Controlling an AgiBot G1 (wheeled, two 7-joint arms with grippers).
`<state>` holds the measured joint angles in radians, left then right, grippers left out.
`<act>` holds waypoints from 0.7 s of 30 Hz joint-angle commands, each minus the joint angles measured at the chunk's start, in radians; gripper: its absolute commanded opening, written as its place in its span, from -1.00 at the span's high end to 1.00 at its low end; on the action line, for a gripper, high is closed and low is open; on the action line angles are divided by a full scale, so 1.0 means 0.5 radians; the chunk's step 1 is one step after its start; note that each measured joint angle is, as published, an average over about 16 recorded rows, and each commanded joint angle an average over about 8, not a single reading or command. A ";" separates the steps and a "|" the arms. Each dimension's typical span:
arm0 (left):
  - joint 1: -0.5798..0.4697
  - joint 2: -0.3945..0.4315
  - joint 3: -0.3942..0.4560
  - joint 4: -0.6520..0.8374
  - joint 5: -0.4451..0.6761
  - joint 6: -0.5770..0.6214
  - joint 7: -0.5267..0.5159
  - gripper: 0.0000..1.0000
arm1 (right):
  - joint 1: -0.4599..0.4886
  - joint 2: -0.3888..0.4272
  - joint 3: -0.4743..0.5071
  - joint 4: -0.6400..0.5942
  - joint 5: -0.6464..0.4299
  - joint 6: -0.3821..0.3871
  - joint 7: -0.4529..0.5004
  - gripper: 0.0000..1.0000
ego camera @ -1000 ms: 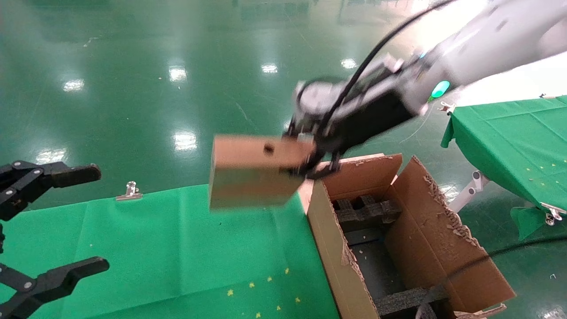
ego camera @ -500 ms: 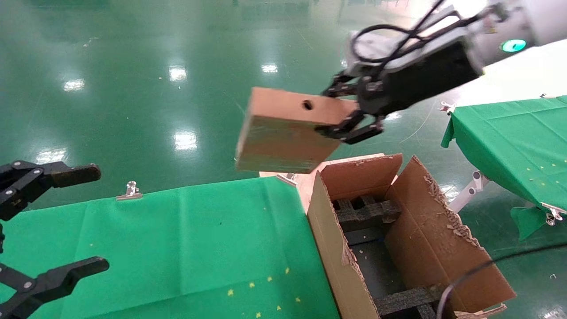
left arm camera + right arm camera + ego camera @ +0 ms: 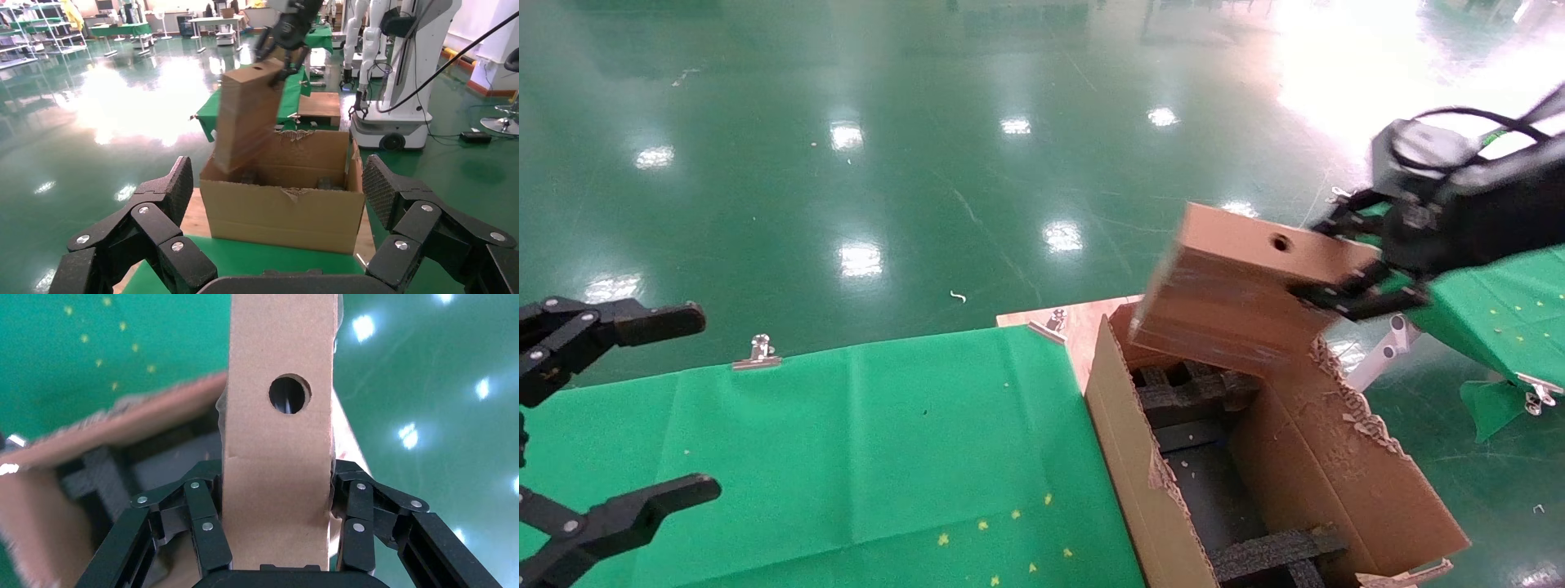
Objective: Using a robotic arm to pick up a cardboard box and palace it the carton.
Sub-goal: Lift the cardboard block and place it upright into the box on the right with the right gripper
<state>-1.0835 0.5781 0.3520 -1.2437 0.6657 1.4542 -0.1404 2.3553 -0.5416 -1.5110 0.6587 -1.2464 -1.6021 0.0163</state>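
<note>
Right gripper (image 3: 1365, 273) is pinching the cardboard box (image 3: 1238, 286) by one end, holding it tilted in the air over the carton's (image 3: 1140, 482) far end. Box looks light and stiff; that end-grip seems fine. Left gripper (image 3: 601, 416) sits spread open, near left.

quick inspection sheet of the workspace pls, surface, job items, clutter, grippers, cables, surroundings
surface: green cloth table, clipped at its far edge.
job's things: small cardboard box held tilted above the open carton, not yet inside; black foam strips in the carton.
clutter: metal clip on the cloth edge; yellow specks on the cloth.
grippers: right gripper shut on the box; left gripper open, parked over the table's left end.
cables: black cable looped on the right wrist.
surroundings: glossy green floor; second green table to the right.
</note>
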 commanded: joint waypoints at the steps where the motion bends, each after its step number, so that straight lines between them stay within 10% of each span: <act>1: 0.000 0.000 0.000 0.000 0.000 0.000 0.000 -1.00 | 0.045 0.095 -0.091 0.071 0.007 0.001 0.054 1.00; 21: 0.000 0.000 0.000 0.000 0.000 -0.001 0.000 -1.00 | 0.173 0.310 -0.451 0.356 0.021 0.058 0.205 1.00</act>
<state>-1.0833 0.5780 0.3519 -1.2435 0.6654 1.4539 -0.1402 2.4377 -0.3831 -1.7421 0.8396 -1.2335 -1.5618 0.1408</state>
